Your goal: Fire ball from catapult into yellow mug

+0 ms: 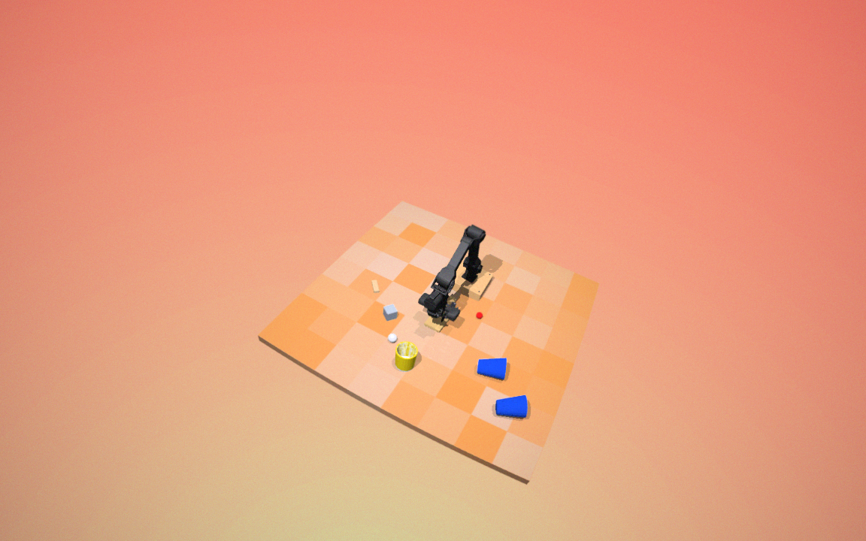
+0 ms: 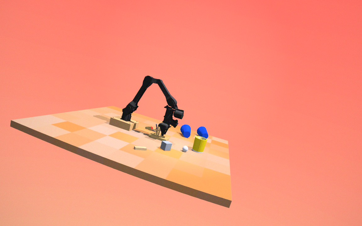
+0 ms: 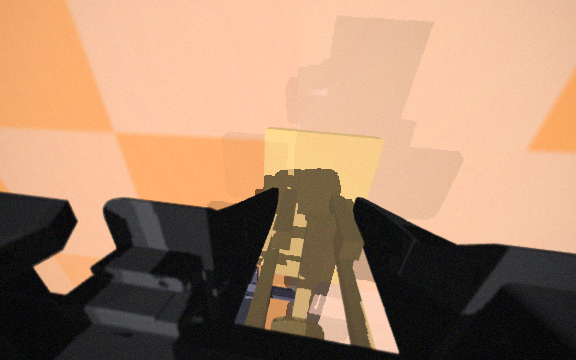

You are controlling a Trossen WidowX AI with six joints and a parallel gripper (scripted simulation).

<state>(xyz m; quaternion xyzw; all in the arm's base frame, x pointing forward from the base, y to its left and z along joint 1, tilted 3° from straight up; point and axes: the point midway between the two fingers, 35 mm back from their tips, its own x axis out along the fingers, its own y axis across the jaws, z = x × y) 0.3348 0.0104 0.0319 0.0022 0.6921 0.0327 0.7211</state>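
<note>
The small wooden catapult (image 1: 436, 326) (image 2: 156, 137) (image 3: 324, 149) rests on the checkered board, a short way from the upright yellow mug (image 1: 406, 356) (image 2: 199, 143). My gripper (image 1: 442, 315) (image 2: 164, 131) (image 3: 315, 198) is low over the catapult, its fingers slightly parted on either side of the frame. A white ball (image 1: 392, 337) (image 2: 185, 148) lies on the board beside the mug. A red ball (image 1: 479, 315) (image 2: 151, 128) lies on the other side of the catapult. I see no ball in the catapult in the wrist view.
A grey cube (image 1: 390, 311) (image 2: 166, 145) and a small wooden block (image 1: 375, 285) (image 2: 140, 147) lie near the catapult. Two blue cups (image 1: 492, 367) (image 1: 511, 406) (image 2: 185, 131) (image 2: 202, 131) lie on their sides beyond the mug. The arm's wooden base (image 1: 480, 286) (image 2: 122, 123) stands behind.
</note>
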